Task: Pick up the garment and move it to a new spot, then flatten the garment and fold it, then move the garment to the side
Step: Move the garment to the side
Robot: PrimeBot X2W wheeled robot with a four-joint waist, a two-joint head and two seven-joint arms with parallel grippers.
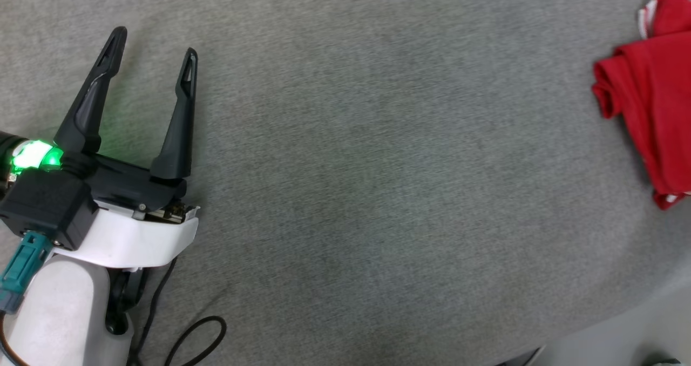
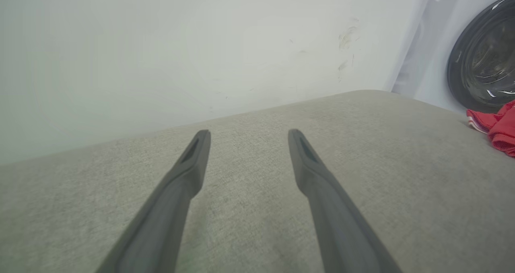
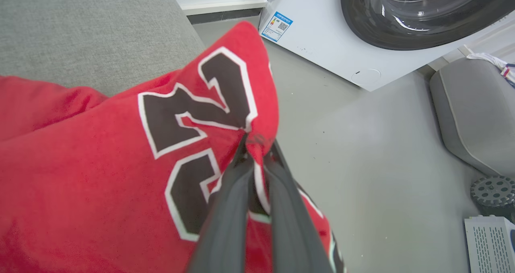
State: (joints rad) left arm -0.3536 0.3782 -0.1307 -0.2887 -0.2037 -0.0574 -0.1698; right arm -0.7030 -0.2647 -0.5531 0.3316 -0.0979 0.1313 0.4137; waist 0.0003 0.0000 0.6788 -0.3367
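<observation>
Grey woven surface (image 1: 378,166): head view; it lies under the left fingers and spreads far to their right.
Head view, left fingers (image 1: 155,42): two long dark fingers, spread wide, with nothing between them; only bare surface shows in the gap.
Head view, green light (image 1: 35,155): it glows at the base of the left fingers, on their left side.
Head view, black cable (image 1: 200,333): it loops behind the base of the left fingers, beside the pale forearm (image 1: 59,301).
Head view, garment (image 1: 656,101): red and bunched in folds, with a little white trim at its far corner; well apart from the left fingers, far to their right.
Left wrist view, left fingers (image 2: 248,133): wide open and empty, over the surface (image 2: 382,164); whether the tips touch it, I cannot tell.
Left wrist view, white wall (image 2: 161,63): it stands beyond the fingertips, behind the far edge of the surface.
Left wrist view, garment (image 2: 499,130): a red heap with striped trim, far to the right of the fingertips.
Left wrist view, washing machine (image 2: 487,63): its dark round door shows just behind the garment.
Right wrist view, right fingers (image 3: 258,144): closed together, the tips pinching a fold of the garment.
Right wrist view, garment (image 3: 100,164): red cloth with black, white-outlined digits; it spreads to the left of the right fingers and under them, and a peak of it rises just beyond the tips.
Right wrist view, floor (image 3: 362,164): pale grey, to the right of the right fingers.
Right wrist view, washing machine (image 3: 322,35): white, beyond the tips and to their right.
</observation>
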